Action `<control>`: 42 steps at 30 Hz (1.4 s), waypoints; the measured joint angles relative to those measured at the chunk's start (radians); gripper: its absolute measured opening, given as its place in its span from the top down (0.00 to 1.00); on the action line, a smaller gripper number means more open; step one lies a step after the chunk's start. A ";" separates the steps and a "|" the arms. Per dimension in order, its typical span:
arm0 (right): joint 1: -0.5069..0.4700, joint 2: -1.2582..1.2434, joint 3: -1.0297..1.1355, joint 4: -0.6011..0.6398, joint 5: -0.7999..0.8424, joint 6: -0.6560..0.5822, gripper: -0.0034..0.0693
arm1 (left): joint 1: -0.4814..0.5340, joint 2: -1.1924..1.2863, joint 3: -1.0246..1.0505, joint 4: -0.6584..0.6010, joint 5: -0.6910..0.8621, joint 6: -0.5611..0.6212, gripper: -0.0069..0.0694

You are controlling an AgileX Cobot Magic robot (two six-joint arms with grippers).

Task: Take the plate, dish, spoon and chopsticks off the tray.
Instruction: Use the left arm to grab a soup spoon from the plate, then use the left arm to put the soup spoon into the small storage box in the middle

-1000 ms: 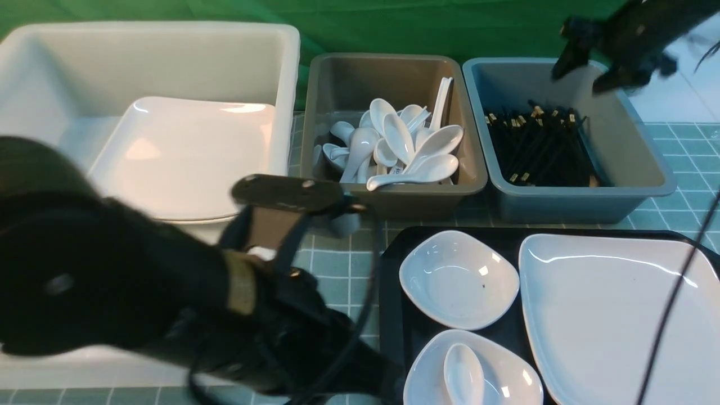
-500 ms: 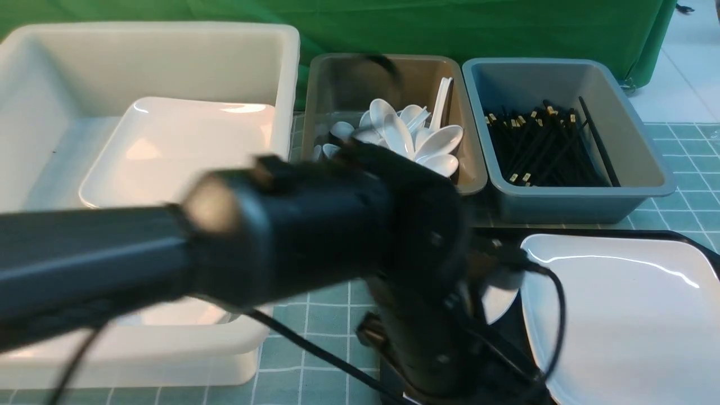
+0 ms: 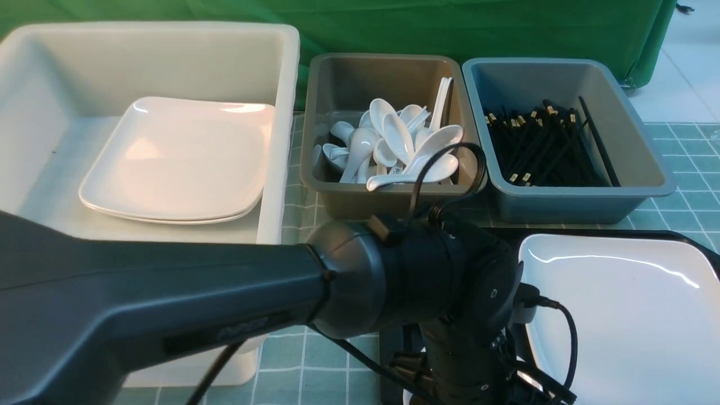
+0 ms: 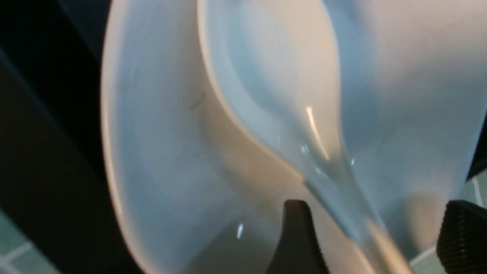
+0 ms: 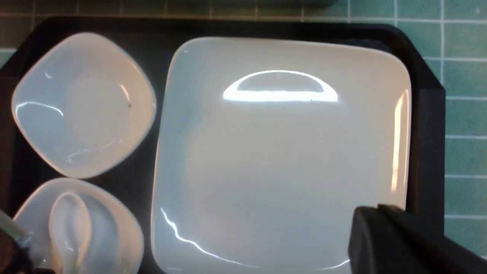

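Observation:
The black tray (image 3: 562, 232) carries the large white plate (image 3: 619, 315) on its right half. My left arm (image 3: 422, 281) reaches down over the tray's left half and hides the dishes there. In the left wrist view, my left gripper (image 4: 376, 243) is open, with its fingers (image 4: 296, 236) either side of the spoon's (image 4: 274, 76) handle. The spoon lies in a small white dish (image 4: 159, 152). My right gripper (image 5: 374, 217) is shut and empty above a corner of the plate (image 5: 281, 152). Beside the plate are a bare dish (image 5: 83, 102) and the dish (image 5: 114, 228) holding the spoon (image 5: 70, 228). No chopsticks show on the tray.
Behind the tray and to its left stand three tubs. A big white one (image 3: 281, 112) holds stacked plates. A brown one (image 3: 388, 194) holds several spoons. A blue-grey one (image 3: 647, 169) holds several black chopsticks, with one pair leaning along its right side. A green checked cloth covers the table.
My left arm came down over the tray's left half, and its gripper opened. My right arm left the chopstick tub, went out of the front view and shut.

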 joint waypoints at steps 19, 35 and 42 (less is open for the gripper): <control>0.000 -0.016 0.000 -0.001 0.001 -0.001 0.91 | 0.001 -0.060 -0.061 0.118 0.087 -0.003 0.76; 0.000 -0.027 0.000 0.005 0.001 -0.002 0.91 | 0.393 0.065 -0.580 0.175 -0.150 0.231 0.76; 0.000 -0.027 0.000 0.006 0.001 -0.027 0.90 | 0.487 0.152 -0.605 0.174 -0.169 0.234 0.60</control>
